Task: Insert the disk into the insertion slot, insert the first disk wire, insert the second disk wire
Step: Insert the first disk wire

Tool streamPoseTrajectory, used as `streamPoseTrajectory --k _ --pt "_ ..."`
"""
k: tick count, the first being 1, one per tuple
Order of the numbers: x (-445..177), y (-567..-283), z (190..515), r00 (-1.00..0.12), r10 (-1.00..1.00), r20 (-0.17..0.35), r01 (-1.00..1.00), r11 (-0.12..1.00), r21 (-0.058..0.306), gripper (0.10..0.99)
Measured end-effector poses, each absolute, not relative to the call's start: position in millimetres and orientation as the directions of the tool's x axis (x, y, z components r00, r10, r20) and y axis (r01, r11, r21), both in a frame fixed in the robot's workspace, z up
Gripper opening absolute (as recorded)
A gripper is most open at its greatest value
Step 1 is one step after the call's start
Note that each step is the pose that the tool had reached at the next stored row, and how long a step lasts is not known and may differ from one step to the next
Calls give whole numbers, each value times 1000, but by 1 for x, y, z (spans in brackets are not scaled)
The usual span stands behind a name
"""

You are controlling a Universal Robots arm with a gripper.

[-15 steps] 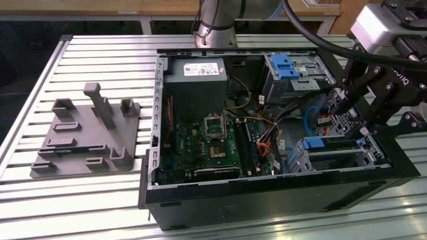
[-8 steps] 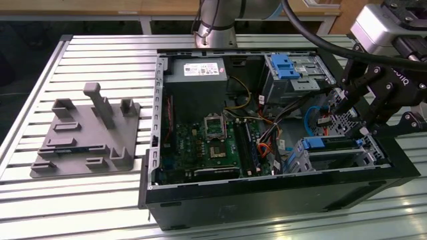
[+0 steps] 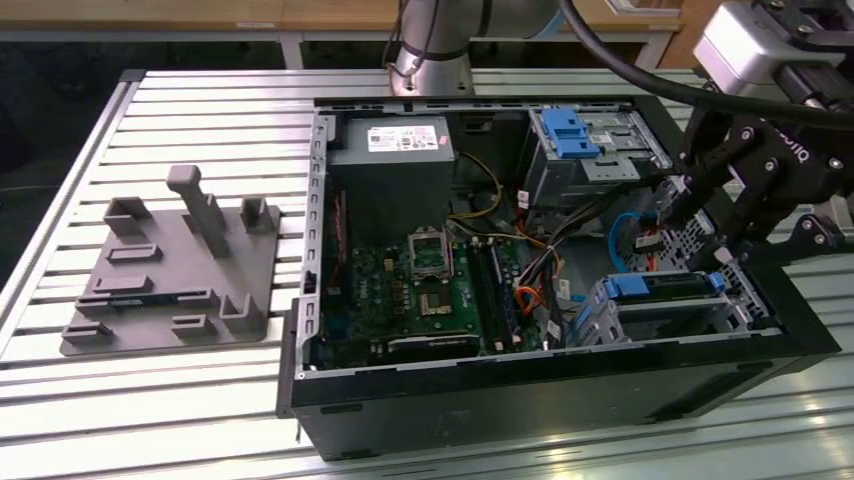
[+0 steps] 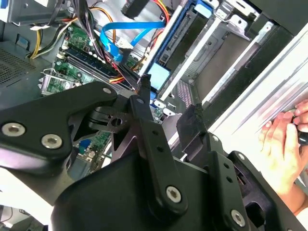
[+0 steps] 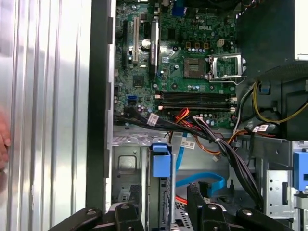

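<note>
Gripper: the gripper [image 3: 707, 232] is hanging over the corner of the computer case [image 3: 534, 385] at the exterior view's right. Its fingers [image 4: 142, 96] are standing apart and grasping nothing.
Disk: the disk [image 3: 665, 286] is sitting inside the insertion slot [image 3: 595, 322], just below the gripper, with its blue carrier showing at the end.
Second wire: the second disk wire [image 5: 207, 180] is looping over the case floor beside the slot; I cannot tell where its plug is ending.
First wire: the first disk wire [image 5: 208, 148] is running with a black bundle between the slot and the motherboard [image 3: 427, 290].
Hand: a person's hand [image 4: 281, 144] is resting on the tabletop [image 3: 200, 130] just outside the case wall.
Bay: a blue-latched bay [image 3: 567, 135] is sitting further back in the case.
Fixture: a grey fixture [image 3: 174, 270] is lying well apart on the tabletop, at the exterior view's left.
</note>
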State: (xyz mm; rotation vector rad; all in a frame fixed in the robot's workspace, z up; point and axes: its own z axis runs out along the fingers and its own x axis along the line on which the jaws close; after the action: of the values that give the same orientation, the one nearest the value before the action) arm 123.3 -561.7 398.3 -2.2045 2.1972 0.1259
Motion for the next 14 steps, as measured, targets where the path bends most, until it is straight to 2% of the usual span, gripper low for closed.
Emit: streamPoseTrajectory --k 10,14 --pt "123 -516 398 2 -999 -51 -999 -4 38 498" --pt "123 -514 398 -43 -998 -43 -998 41 38 498"
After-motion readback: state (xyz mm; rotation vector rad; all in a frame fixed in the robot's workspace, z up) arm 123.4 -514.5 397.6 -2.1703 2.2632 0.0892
